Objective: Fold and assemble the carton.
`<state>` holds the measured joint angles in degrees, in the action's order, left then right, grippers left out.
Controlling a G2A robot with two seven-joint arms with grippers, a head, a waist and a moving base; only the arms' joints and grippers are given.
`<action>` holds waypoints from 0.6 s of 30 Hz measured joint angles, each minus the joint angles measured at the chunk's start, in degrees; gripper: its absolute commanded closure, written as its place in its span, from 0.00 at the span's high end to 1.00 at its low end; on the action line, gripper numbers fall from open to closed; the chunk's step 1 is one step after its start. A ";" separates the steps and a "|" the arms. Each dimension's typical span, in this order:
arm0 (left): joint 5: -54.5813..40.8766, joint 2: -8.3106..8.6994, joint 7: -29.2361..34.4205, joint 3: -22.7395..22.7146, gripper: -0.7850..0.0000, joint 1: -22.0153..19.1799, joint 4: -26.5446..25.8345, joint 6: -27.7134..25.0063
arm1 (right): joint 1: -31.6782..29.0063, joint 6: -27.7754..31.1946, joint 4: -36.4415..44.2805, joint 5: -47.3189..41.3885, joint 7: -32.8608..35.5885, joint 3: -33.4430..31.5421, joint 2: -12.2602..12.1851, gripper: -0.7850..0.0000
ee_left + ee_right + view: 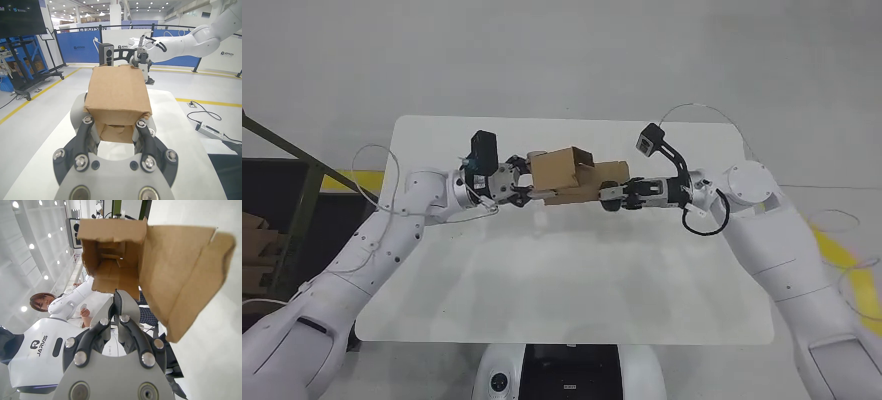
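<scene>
While carton [572, 172] is held over counter [542, 290], left jaws clamp its end, likely bracing it for folding; right jaws are shut, empty, beside its open end

A white bench [572, 290] is set on a pale floor [37, 123] marked with yellow lines [208, 102]. A dark screen [20, 17] is carried on a wheeled stand [50, 73] (blue fence panels [81, 47] are ranged beside it). A corded power adapter [209, 130] is laid on the floor beside the bench.

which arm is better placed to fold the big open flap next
Right, probably: the right gripper is shut and empty at the carton's open end beside the loose flap; the left gripper steadies the far end.
</scene>
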<state>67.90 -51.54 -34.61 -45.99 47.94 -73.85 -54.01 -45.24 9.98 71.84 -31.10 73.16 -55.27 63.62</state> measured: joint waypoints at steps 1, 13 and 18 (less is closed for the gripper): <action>-0.06 -0.08 0.01 -0.05 0.37 0.06 -0.01 -0.34 | 0.31 0.04 -0.24 -0.01 -0.05 0.15 0.10 0.00; -0.22 -1.42 0.90 -0.13 0.38 0.29 -0.30 -2.99 | 4.22 1.90 -3.58 -1.55 0.86 3.90 2.19 0.00; -0.08 -1.99 1.37 -0.17 0.38 0.05 -0.07 -3.98 | 5.80 2.72 -4.93 -1.93 1.52 5.41 3.11 0.00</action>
<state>67.82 -53.53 -33.24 -46.16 47.99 -73.92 -58.00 -39.43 12.70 66.91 -33.03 74.67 -49.86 66.72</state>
